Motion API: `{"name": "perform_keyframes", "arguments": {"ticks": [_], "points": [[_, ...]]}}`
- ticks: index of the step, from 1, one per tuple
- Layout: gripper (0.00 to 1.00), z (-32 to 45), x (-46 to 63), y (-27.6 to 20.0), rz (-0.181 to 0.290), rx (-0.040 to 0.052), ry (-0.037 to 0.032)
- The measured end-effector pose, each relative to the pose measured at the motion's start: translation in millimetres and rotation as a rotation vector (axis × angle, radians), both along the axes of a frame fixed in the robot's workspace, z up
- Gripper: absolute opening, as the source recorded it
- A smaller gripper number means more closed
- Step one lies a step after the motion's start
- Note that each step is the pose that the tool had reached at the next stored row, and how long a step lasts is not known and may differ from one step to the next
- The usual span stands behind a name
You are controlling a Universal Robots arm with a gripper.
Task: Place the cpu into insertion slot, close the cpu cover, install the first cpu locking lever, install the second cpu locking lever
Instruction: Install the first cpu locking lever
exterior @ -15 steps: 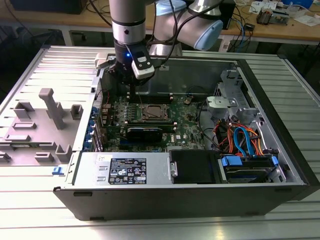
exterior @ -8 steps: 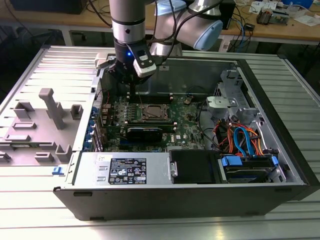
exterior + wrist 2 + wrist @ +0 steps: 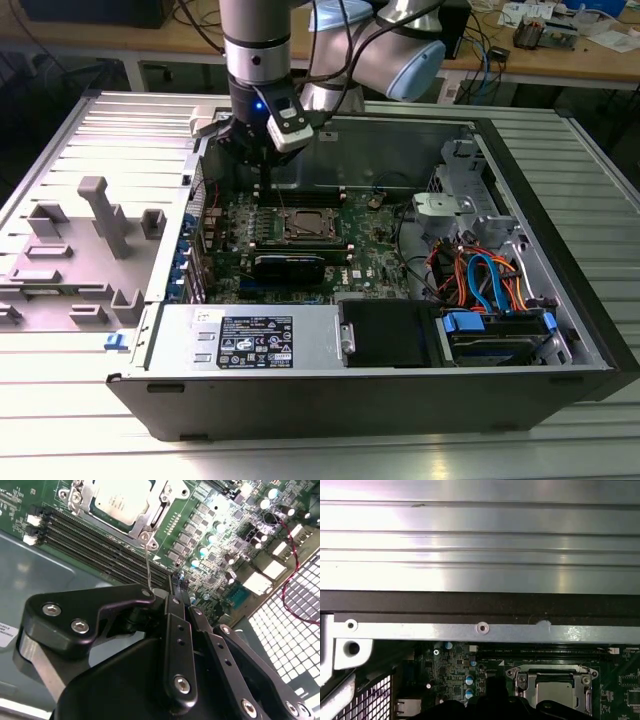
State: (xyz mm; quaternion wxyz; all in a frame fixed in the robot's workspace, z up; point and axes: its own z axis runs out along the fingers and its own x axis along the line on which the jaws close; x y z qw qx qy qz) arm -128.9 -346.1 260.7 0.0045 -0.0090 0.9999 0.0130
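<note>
Cpu (image 3: 122, 500) in socket, cpu cover (image 3: 145, 524) down round it, tool (image 3: 176, 578) fingers narrow, closed, just beside thin lever (image 3: 147, 562)

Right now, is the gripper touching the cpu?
Apart. In the second wrist view, memory slots lie in plain sight between the gripper and the cpu.

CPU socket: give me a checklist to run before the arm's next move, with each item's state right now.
1. cpu lying flat in place: ok.
2. cpu cover down around the chip: ok.
3. locking lever latched: not ok; its thin rod reaches from the cover's corner over the memory slots toward the gripper.
4. Hold on that lever: cannot tell.
5. Slots under the rod free of loose parts: ok.
</note>
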Motion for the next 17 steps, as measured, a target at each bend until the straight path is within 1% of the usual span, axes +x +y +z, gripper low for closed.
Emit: {"name": "perform_keyframes", "arguments": {"ticks": [13, 16, 17], "points": [[0.12, -0.3, 23.9, 0.6, 0.000, -0.0011, 0.0001], [0.12, -1.7, 26.5, 0.6, 0.000, -0.0026, 0.0001], [0.12, -2.5, 27.3, 0.6, 0.001, -0.0046, 0.0001]]}}
